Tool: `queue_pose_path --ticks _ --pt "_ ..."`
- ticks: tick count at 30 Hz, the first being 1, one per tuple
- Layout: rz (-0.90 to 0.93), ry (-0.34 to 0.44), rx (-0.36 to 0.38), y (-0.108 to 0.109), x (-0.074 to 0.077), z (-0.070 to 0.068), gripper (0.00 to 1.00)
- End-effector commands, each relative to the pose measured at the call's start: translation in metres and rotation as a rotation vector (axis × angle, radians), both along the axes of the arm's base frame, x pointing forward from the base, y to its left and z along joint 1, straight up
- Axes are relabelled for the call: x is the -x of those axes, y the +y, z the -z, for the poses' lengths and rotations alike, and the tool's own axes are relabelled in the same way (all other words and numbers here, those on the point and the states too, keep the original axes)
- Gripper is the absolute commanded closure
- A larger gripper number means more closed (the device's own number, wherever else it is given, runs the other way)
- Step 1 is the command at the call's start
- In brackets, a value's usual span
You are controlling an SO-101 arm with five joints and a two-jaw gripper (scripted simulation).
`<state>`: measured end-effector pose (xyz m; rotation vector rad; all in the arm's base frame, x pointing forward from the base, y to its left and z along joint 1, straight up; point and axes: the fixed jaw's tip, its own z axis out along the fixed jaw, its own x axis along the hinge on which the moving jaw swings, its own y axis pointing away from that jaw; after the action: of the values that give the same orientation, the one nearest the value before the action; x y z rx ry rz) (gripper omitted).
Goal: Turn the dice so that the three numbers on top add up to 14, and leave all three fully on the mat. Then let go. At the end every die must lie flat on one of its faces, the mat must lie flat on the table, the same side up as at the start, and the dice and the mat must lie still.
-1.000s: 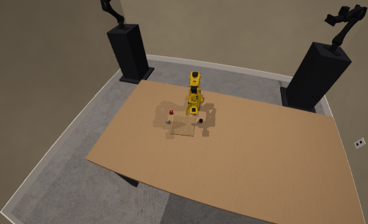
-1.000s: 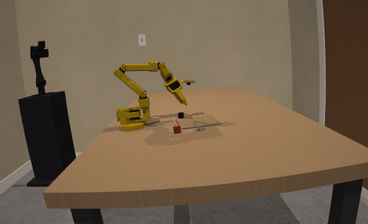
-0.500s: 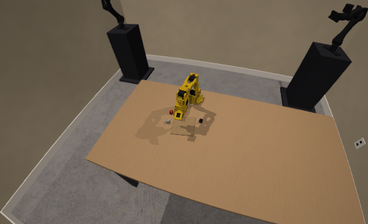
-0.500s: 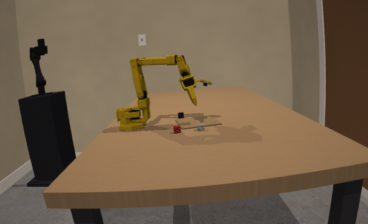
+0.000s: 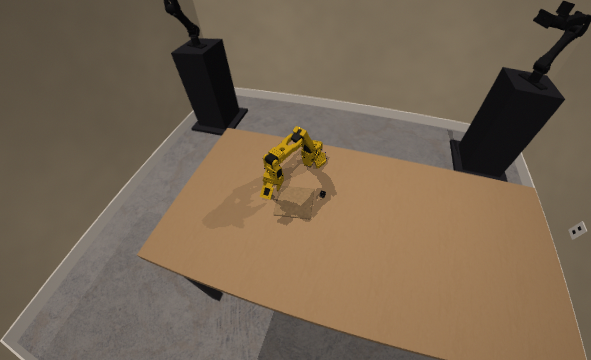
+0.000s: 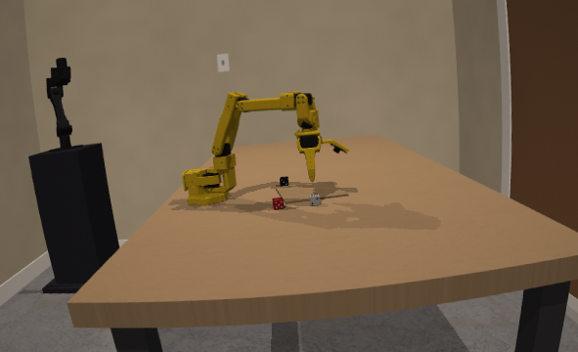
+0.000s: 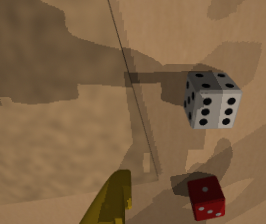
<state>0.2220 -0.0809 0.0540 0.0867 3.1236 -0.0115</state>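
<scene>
My yellow arm's gripper [image 6: 325,164] hangs in the air above the table, open and empty. In the wrist view its two fingers frame a red die [image 7: 206,197] lying flat on the table below. A white die [image 7: 212,99] lies flat a little beyond it. Both are just outside the edge of the thin tan mat [image 7: 51,129]. In the exterior view the red die [image 6: 278,203] and white die [image 6: 315,199] sit in front of the mat [image 6: 311,193], and a black die [image 6: 284,181] lies behind it. In the top view the black die [image 5: 320,194] lies by the mat's right edge [image 5: 295,202].
The arm's base [image 6: 202,188] stands on the table to the left of the dice. Two black pedestals with camera arms [image 5: 207,85] [image 5: 510,122] stand on the floor behind the table.
</scene>
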Motion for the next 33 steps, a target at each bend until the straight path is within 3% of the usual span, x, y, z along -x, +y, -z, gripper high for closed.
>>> queue_pose_path --ticks 1,33 --pt "0.014 -0.011 0.004 -0.0109 -0.0052 -0.0069 0.72" --pt "0.026 -0.028 0.012 -0.0202 -0.0067 -0.0079 0.72"
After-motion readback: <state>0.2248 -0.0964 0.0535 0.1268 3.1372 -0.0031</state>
